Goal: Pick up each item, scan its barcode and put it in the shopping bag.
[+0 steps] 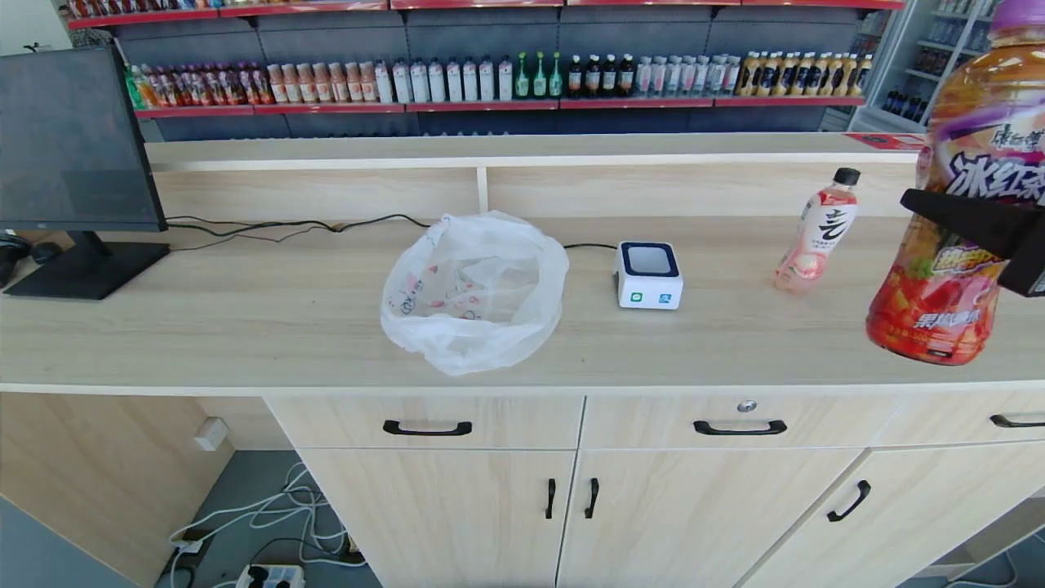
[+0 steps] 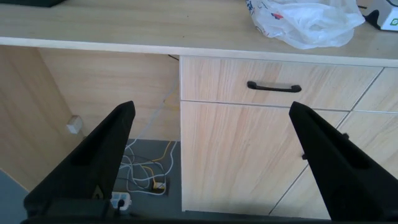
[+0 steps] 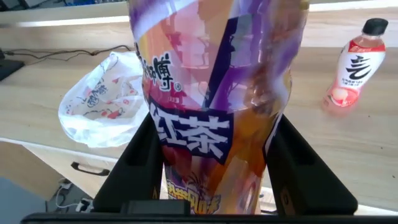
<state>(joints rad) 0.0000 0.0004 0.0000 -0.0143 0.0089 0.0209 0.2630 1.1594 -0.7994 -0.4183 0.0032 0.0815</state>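
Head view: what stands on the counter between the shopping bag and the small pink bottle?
The white scanner, apart from both the shopping bag and the pink bottle, with a gap of counter on either side; the head view shows this.

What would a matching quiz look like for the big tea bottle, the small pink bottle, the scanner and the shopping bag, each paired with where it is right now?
Things:
1. large iced tea bottle
2. small pink bottle
3. barcode scanner
4. shopping bag

Places:
A. lying open on the counter, between the monitor and the scanner
B. held up in the right claw
C. standing upright on the counter, to the scanner's right
D. on the counter, just right of the bag

Pairs: 1-B, 2-C, 3-D, 4-A
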